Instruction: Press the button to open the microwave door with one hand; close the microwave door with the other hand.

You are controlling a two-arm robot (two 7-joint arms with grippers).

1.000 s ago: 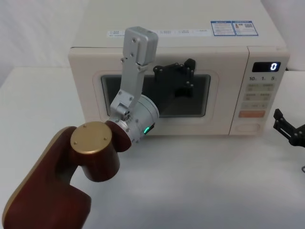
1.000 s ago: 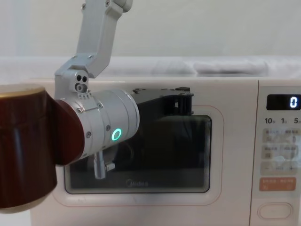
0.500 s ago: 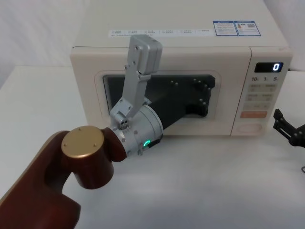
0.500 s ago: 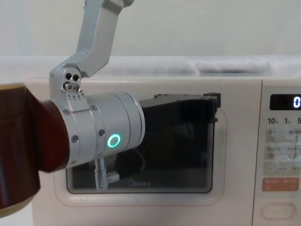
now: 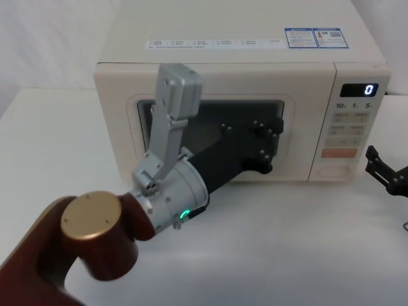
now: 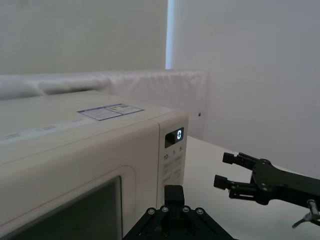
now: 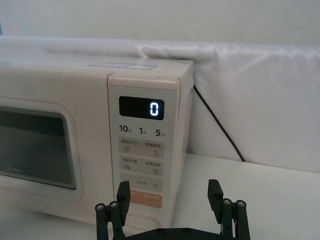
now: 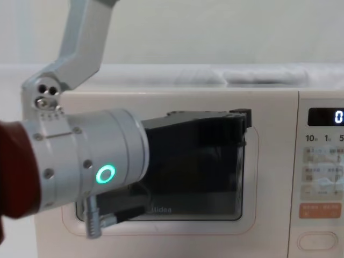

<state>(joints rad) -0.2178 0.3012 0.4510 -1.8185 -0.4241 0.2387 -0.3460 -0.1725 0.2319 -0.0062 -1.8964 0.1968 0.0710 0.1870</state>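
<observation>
1. The microwave [image 5: 242, 38] stands at 12 o'clock on the white surface [image 5: 287, 242]. Its display [image 5: 357, 90] reads 0.
2. The microwave door [image 5: 115, 140] lies flush with the control panel [image 5: 346, 124], with no gap at its 3 o'clock edge. Judged from that, it is shut and the closing step looks done.
3. The left tool [image 5: 264, 143] sits just in front of the door's dark window [image 8: 215, 177], towards that window's 3 o'clock side. This is the free edge, far from the hinge, where a push swings the panel most easily.
4. In the left wrist view its fingers [image 6: 174, 194] show as one block standing together. The left tool therefore looks closed, with nothing in it. A closed tip makes a blunt pusher, which suits a flat door that offers nothing to grip.
5. Whether the left tool touches the glass cannot be told.
6. The button [image 5: 335, 171] is the wide oval key at the 5 o'clock corner of the microwave's face, under the orange key [image 5: 336, 152]. Nothing is pressing it.
7. The right tool [image 5: 386, 172] hovers over the surface at 3 o'clock, near the button but apart from it. Its two fingers [image 7: 123, 192] are spread wide and hold nothing.
8. That spot keeps the right tool out of the door's swing while a short reach from the key.
</observation>
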